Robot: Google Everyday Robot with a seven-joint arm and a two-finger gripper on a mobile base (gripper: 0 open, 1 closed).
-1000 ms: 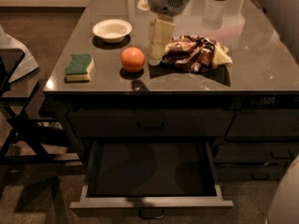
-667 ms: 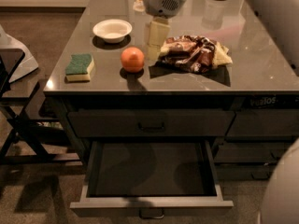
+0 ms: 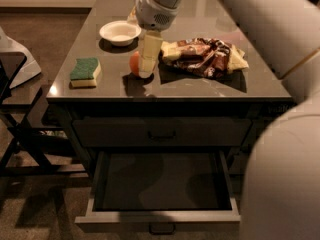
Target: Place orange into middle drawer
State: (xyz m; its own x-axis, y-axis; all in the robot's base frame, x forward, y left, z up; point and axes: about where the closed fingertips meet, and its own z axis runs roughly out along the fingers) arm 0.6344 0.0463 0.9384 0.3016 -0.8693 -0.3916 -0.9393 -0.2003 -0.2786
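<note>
The orange (image 3: 133,64) sits on the grey table top (image 3: 200,89), left of centre, between the sponge and the snack bag. My gripper (image 3: 145,70) has come down from the white arm to above the orange and covers its right side, so only its left part shows. The middle drawer (image 3: 158,217) is pulled out below the table's front edge. Its dark flat inside (image 3: 162,181) holds nothing, and its small handle shows at the bottom of the front rim.
A white bowl (image 3: 120,32) stands behind the orange. A green-topped yellow sponge (image 3: 85,72) lies at the left. A crumpled brown snack bag (image 3: 205,56) lies to the right. The top drawer (image 3: 162,132) is closed. A dark folding stand (image 3: 15,109) is left of the table. My arm fills the right side.
The gripper has moved left and down from beside the orange to above it, now hiding its right side. The orange and drawer have not moved.
</note>
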